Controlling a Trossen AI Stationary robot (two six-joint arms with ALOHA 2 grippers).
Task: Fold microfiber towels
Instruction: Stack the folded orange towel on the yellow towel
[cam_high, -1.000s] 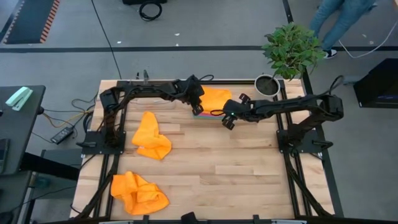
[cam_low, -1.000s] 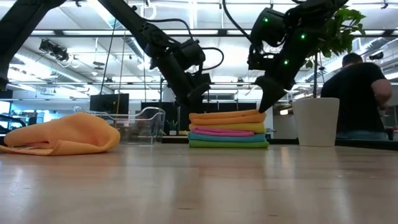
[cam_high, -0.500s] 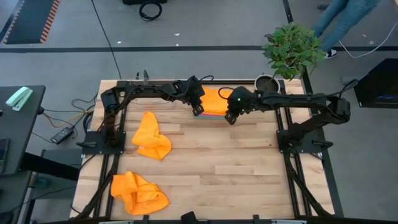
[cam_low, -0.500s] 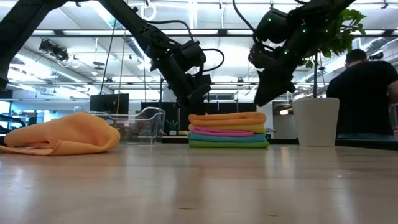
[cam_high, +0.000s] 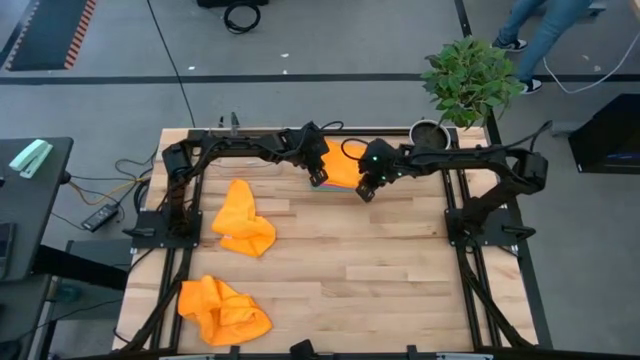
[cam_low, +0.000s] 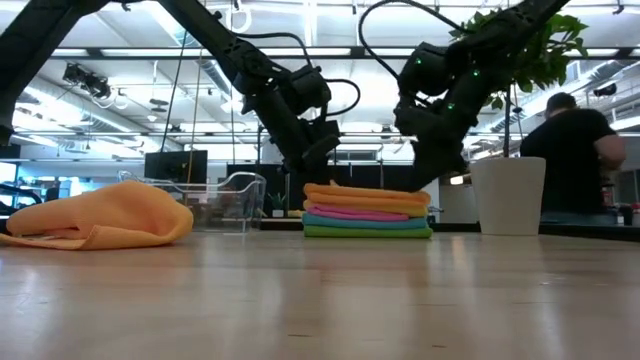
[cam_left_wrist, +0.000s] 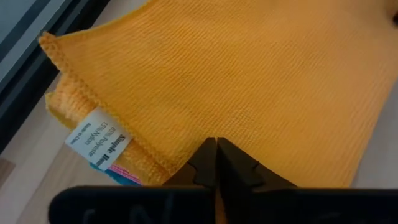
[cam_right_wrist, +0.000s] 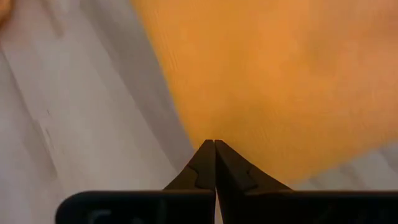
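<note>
At the lower left of the high view a crumpled orange towel (cam_high: 223, 311) lies close to the table's (cam_high: 380, 270) near edge, and a second crumpled orange towel (cam_high: 243, 219) sits above it, left of centre, with bare wood between them. The same heap shows at the left of the low view, and a clear plastic tray (cam_low: 222, 200) stands behind it. Upper centre, near the far edge, is the folded stack of towels (cam_low: 367, 211), orange on top over yellow, pink, blue and green (its layers read best in the low view). The left gripper (cam_high: 318, 176) rests at the stack's left edge, fingers pressed together, tips on the top orange cloth beside a white label (cam_left_wrist: 97, 137); whether cloth is pinched I cannot tell. The right gripper (cam_high: 365, 190) is at the stack's right front corner, fingers clenched together with nothing seen between them, over the orange edge where it meets the wood. Farther right a potted plant (cam_high: 467, 80) in a white pot (cam_low: 508, 195) crowds the far right corner. The centre and right lower half of the table is open wood. A person (cam_low: 580, 150) stands beyond the table at right.
</note>
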